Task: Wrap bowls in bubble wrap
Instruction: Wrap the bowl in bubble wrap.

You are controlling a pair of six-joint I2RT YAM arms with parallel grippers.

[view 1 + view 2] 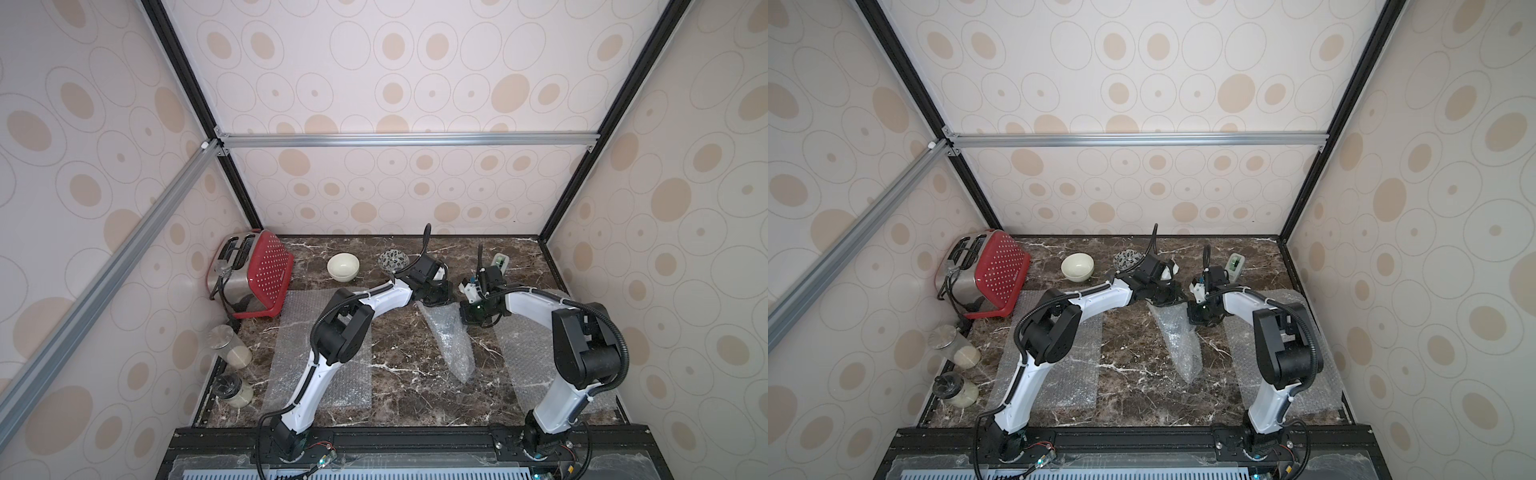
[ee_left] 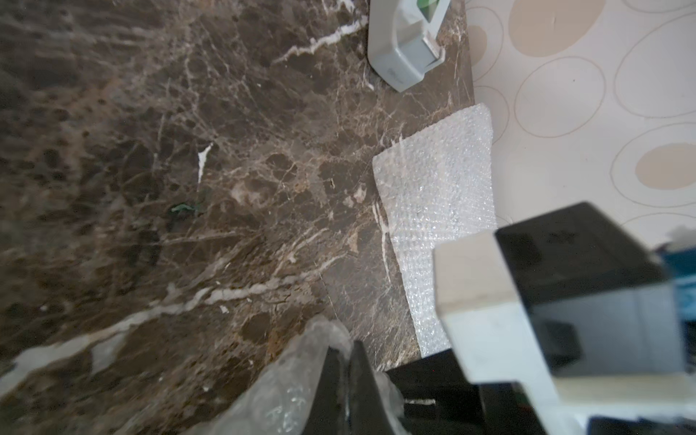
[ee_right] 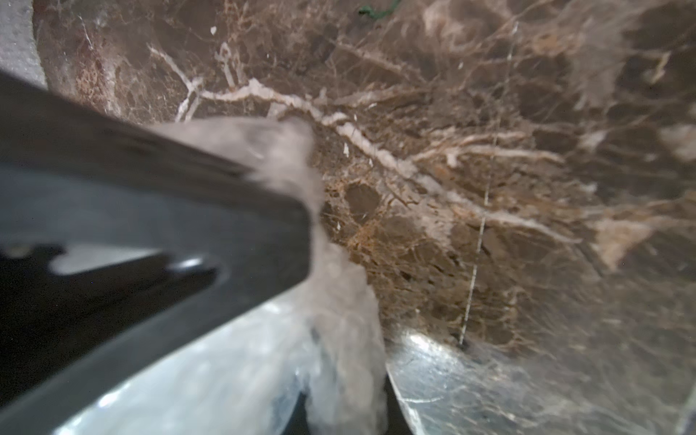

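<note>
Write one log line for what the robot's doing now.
left gripper: shut on middle bubble wrap sheet | right gripper: shut on same sheet | sheet: bunched into a cone | cream bowl, leaf-pattern bowl: unwrapped

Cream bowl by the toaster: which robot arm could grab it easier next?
Probably the left. The left hand is nearer the cream bowl; the right hand is farther off. Both hands pinch the bubble wrap bundle, so it must let go first.
</note>
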